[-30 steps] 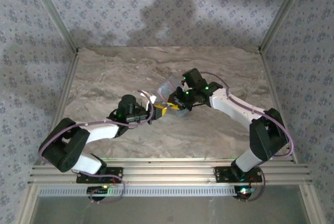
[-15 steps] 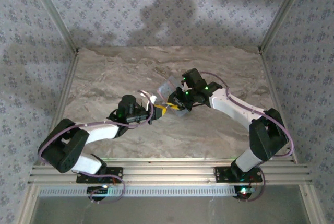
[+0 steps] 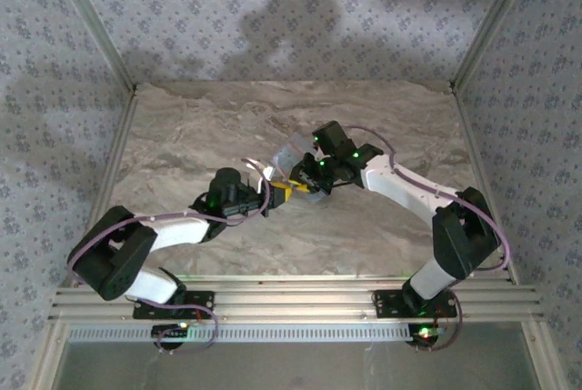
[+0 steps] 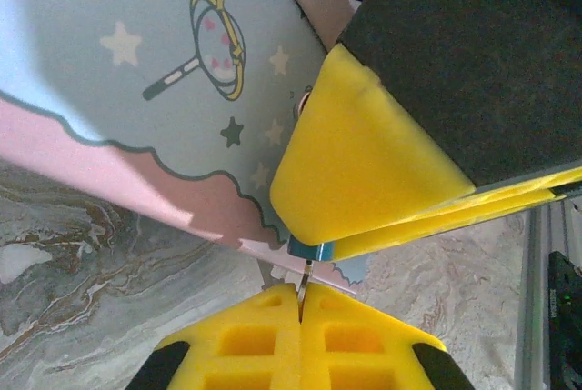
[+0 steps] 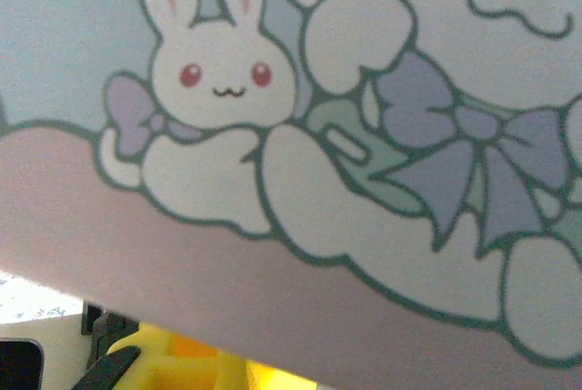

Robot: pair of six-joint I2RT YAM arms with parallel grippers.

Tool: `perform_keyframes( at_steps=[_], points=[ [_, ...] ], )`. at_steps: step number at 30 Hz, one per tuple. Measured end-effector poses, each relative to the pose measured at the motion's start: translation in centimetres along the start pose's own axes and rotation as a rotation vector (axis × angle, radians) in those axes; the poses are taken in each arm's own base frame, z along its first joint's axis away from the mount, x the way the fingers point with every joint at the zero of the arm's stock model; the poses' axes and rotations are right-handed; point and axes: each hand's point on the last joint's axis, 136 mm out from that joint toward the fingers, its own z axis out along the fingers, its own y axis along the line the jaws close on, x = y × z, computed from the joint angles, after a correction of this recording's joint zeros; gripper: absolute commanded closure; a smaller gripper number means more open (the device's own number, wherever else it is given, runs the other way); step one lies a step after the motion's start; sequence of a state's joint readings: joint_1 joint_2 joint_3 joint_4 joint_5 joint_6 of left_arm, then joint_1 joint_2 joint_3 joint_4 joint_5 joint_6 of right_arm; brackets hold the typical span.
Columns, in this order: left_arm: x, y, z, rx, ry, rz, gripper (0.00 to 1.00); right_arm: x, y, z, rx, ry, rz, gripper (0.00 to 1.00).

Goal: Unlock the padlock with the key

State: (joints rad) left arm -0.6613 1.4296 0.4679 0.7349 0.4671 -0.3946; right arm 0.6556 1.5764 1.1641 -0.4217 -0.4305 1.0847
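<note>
The left gripper (image 4: 300, 306) is closed on the key (image 4: 301, 281), whose tip meets the padlock (image 4: 309, 249) just ahead of its fingertips. The right gripper (image 3: 306, 180) clamps that padlock. Hold the blade in line with the keyway, then twist gently. The tin (image 4: 136, 63) crowds close behind and could snag.

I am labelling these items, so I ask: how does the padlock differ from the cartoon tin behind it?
Size: the padlock is a tiny sliver; the tin is far larger. Colour: the padlock is plain teal; the tin is pale blue and pink, with printed stars. Hold: the right gripper clamps the padlock, while the tin shows behind its pads. Both are bluish.
</note>
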Motion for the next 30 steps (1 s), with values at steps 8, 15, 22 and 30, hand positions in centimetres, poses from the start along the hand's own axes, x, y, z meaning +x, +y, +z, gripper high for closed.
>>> perform_keyframes(
  at_steps=[8,15,22,30],
  points=[
    [0.7,0.0,0.4,0.043,0.023,-0.069,0.9,0.1,-0.6,0.4,0.033,-0.006,-0.034,1.0],
    [-0.2,-0.3,0.3,0.1,-0.008,-0.099,0.6,0.4,-1.0,0.8,0.043,0.005,-0.053,1.0],
    [-1.3,0.3,-1.6,0.099,-0.045,-0.112,0.44,-0.1,-2.2,0.8,0.057,0.006,-0.041,1.0],
    [0.0,0.6,-3.3,0.111,-0.011,-0.144,0.49,-0.6,-2.4,0.5,0.044,0.012,-0.033,1.0]
  ],
)
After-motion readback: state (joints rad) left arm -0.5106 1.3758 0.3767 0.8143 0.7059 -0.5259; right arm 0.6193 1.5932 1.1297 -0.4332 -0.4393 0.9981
